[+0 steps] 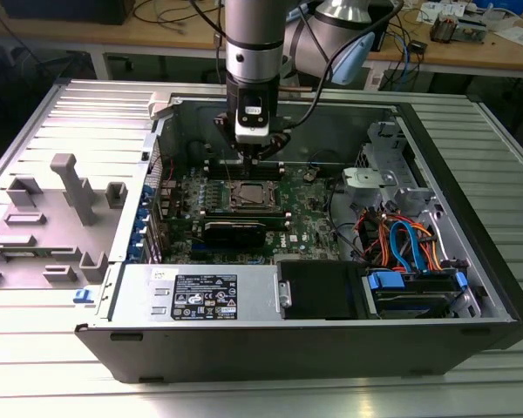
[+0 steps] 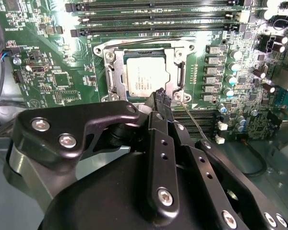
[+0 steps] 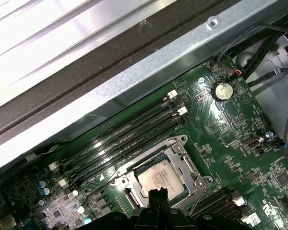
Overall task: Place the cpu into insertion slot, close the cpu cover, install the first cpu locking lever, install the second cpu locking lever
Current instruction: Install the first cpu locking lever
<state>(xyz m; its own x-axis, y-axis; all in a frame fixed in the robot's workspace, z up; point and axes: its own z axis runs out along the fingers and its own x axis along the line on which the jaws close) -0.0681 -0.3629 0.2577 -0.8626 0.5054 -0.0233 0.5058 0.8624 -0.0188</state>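
The cpu (image 2: 145, 76) lies flat in the insertion slot (image 2: 104, 51) on the green board, its silvery top showing. The cpu cover (image 2: 116, 73) is down around it, framing the chip through its window. A thin locking lever (image 2: 194, 122) stands out slanted from the socket's corner, and another wire lever (image 2: 144, 42) runs along the side by the memory slots. My gripper (image 2: 160, 97) hangs just above the socket's edge, fingers together with nothing between them. In the exterior view the gripper (image 1: 260, 153) is over the socket (image 1: 248, 197). The first wrist view shows the cpu (image 3: 161, 175) beyond the gripper (image 3: 157, 193).
Long black memory slots (image 2: 158, 19) run beside the socket. The open case's metal wall (image 3: 134, 81) stands close behind. A black drive box (image 1: 318, 289), a power supply (image 1: 200, 294) and orange and blue cables (image 1: 405, 244) fill the case's near side. Grey fixtures (image 1: 65, 196) sit at the exterior view's left.
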